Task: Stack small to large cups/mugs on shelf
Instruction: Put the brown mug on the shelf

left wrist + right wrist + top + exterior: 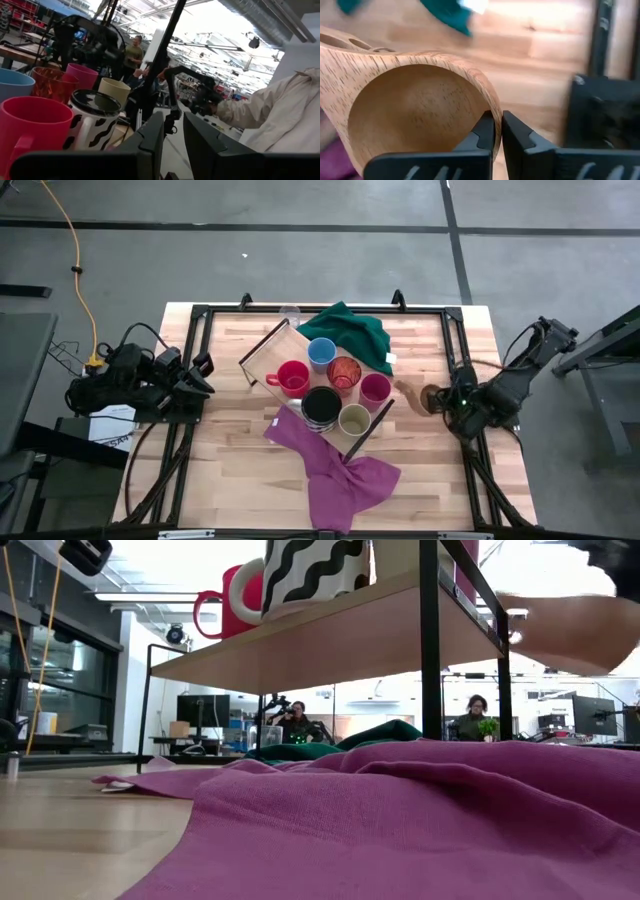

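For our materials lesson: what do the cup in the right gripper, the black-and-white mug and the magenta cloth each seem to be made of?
The cup pinched by its rim in the right gripper: wood, matt, with visible grain lines. The black-and-white mug: probably glazed ceramic, given its smooth, slightly shiny wavy-patterned wall, though painted enamel is possible. The magenta cloth: woven fabric, matt, with a fine weave and soft folds.

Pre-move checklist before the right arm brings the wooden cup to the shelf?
1. Grip: right gripper pinches the wooden cup by its rim, one finger inside and one outside: ok.
2. Cup lifted clear of the table: ok.
3. Free spot on the shelf: bare board on its far-left end, six cups clustered at the other: ok.
4. Left gripper parked at the table's left edge, holding nothing: ok.
5. Purple cloth drapes against the shelf's near side: not ok.
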